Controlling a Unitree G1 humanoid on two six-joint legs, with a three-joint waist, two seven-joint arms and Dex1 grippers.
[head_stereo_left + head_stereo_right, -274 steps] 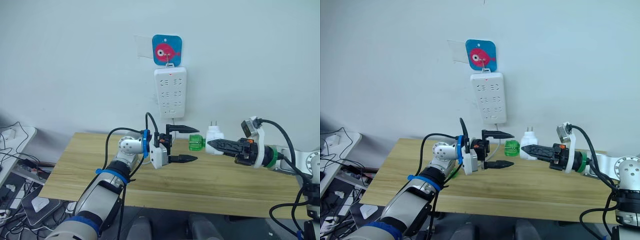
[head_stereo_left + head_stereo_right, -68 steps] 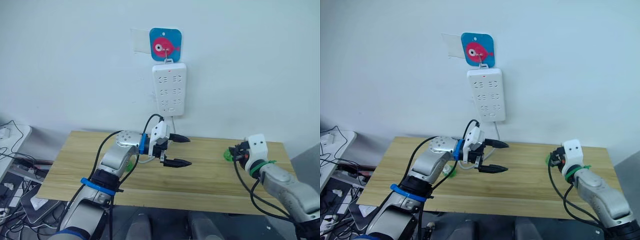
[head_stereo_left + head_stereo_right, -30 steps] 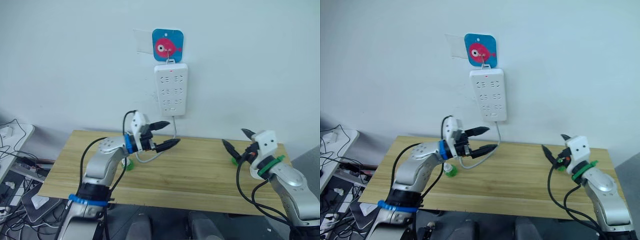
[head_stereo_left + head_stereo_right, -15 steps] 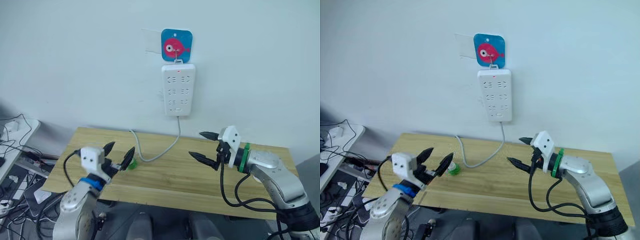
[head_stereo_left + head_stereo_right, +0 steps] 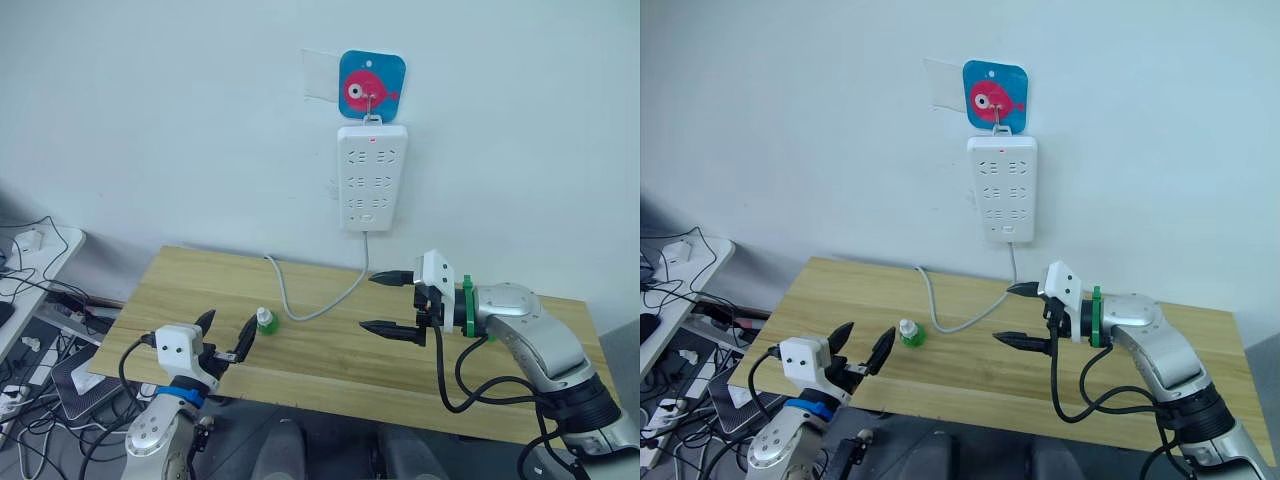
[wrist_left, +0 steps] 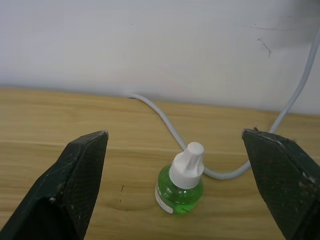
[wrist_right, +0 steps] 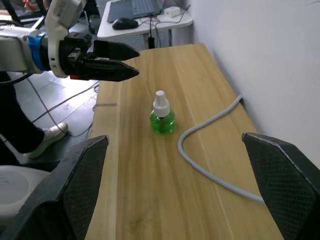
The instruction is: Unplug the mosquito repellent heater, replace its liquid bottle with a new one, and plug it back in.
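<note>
A small green liquid bottle [image 5: 265, 321] with a white cap stands upright on the left part of the wooden table [image 5: 330, 365]. My left gripper [image 5: 225, 335] is low at the table's front left edge, open, with the bottle [image 6: 181, 180] a short way ahead of its fingertips. Over the middle of the table my right gripper [image 5: 390, 303] hovers open and empty, pointing left toward the bottle [image 7: 162, 115]. The right wrist view also catches the left gripper [image 7: 136, 62]. The mosquito repellent heater is out of view.
A white power strip [image 5: 372, 177] hangs on the wall under a blue fish hook [image 5: 371, 87]. Its grey cable [image 5: 320, 300] loops down onto the table behind the bottle. A side desk [image 5: 30, 260] with cables stands at the far left.
Over the last several seconds my left arm pulled back from near the wall to the table's front left edge. My right arm moved a little left to the table's middle. The camera shifted.
</note>
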